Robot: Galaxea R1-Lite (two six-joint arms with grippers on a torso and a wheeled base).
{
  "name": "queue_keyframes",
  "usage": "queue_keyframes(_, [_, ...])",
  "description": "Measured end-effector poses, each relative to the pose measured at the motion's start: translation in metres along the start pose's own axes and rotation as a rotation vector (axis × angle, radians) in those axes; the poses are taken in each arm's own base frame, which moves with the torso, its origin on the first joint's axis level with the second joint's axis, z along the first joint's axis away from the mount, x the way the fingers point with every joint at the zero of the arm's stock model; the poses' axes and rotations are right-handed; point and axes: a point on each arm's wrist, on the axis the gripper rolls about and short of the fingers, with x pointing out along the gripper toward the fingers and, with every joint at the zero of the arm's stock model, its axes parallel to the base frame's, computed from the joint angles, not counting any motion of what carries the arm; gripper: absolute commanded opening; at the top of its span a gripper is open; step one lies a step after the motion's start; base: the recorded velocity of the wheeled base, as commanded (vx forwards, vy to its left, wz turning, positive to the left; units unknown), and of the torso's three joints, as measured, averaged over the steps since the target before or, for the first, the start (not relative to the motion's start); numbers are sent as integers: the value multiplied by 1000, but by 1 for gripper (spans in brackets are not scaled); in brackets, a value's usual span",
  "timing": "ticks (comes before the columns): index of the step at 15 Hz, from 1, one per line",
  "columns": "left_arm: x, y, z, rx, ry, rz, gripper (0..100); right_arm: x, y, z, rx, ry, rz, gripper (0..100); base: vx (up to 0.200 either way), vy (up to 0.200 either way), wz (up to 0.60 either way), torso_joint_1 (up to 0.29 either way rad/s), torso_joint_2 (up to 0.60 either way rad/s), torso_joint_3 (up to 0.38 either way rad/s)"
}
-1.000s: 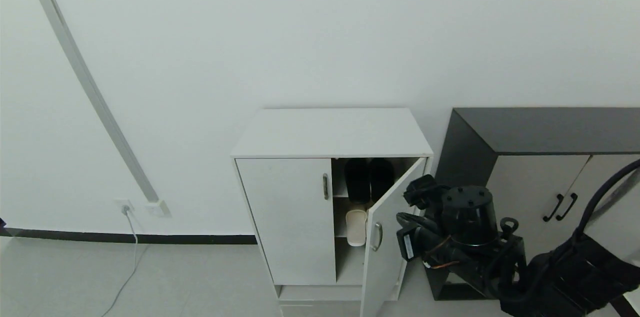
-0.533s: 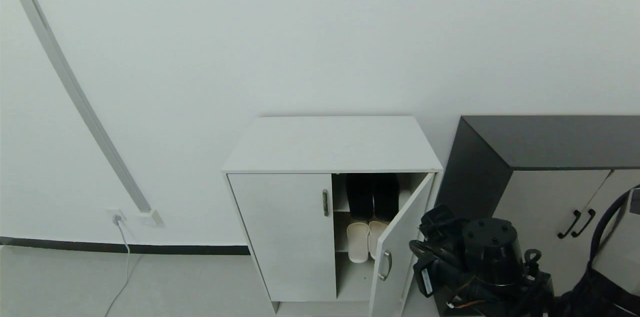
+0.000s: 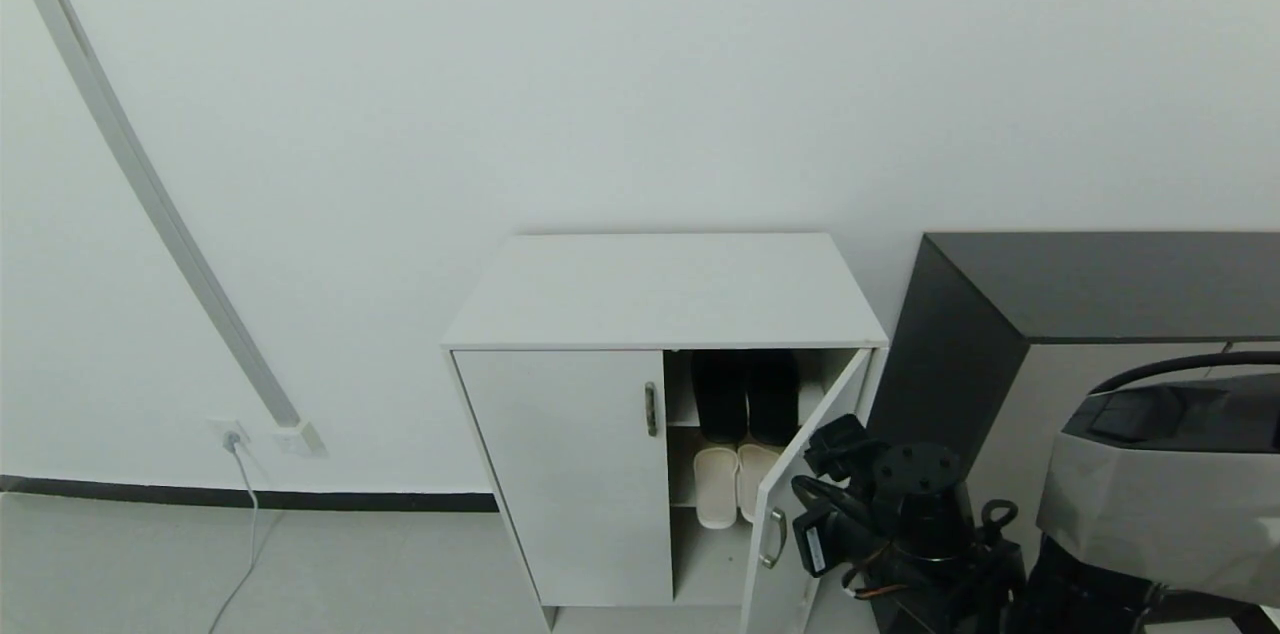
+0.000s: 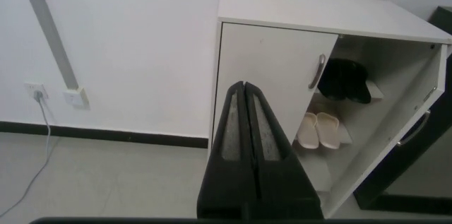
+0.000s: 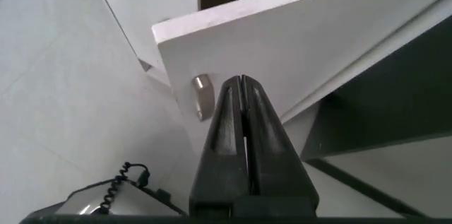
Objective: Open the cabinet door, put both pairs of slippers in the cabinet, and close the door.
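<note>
Cabinet (image 3: 665, 289): white, against the wall, standing on the floor. Left door (image 3: 565, 474) closed. Right door (image 3: 800, 474) partly open, hinged at the cabinet's right edge, free edge swung out from the front; long axis upright, handle (image 3: 775, 538) on its outer face near the free edge.

Black slippers (image 3: 745, 394): on the upper shelf, right compartment, side by side, long axes running front to back. White slippers (image 3: 735, 484): on the shelf below, also side by side and front to back, rounded ends at the shelf's front edge. Cannot tell toe from heel on either pair.

Right gripper (image 5: 244, 83): fingers pressed together, holding nothing, tip aimed at the open door's outer face just beside the handle (image 5: 203, 95); contact cannot be told.

Left gripper (image 4: 244, 86): fingers likewise closed, empty, pointed at the closed left door (image 4: 272, 75), well apart from it.

Dark cabinet (image 3: 1000, 314) stands just right of the white one. Wall socket with cable (image 3: 232, 436) near the floor on the left.
</note>
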Motion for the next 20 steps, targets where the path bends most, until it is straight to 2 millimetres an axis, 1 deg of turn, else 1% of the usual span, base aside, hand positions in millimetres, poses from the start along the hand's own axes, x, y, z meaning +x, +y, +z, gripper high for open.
queue_keyframes(4, [0,0,0,0,0,0,0,30,-1,1,14,-39,-15,0,0,0,0,0,0,0])
queue_keyframes(8, [0,0,0,-1,0,0,0,58,3,15,30,-119,-18,0,0,0,0,0,0,0])
queue_keyframes(10, [0,0,0,-1,-1,1,0,72,5,16,33,-131,-21,0,0,0,0,0,0,0])
queue_keyframes(14, [0,0,0,-2,-1,1,0,97,1,21,42,-143,-43,0,0,0,0,0,0,0])
queue_keyframes(18, [0,0,0,-2,-1,1,0,113,-6,29,47,-136,-63,0,0,0,0,0,0,0])
queue_keyframes(20, [0,0,0,-2,0,0,0,118,-7,32,50,-141,-68,0,0,0,0,0,0,0])
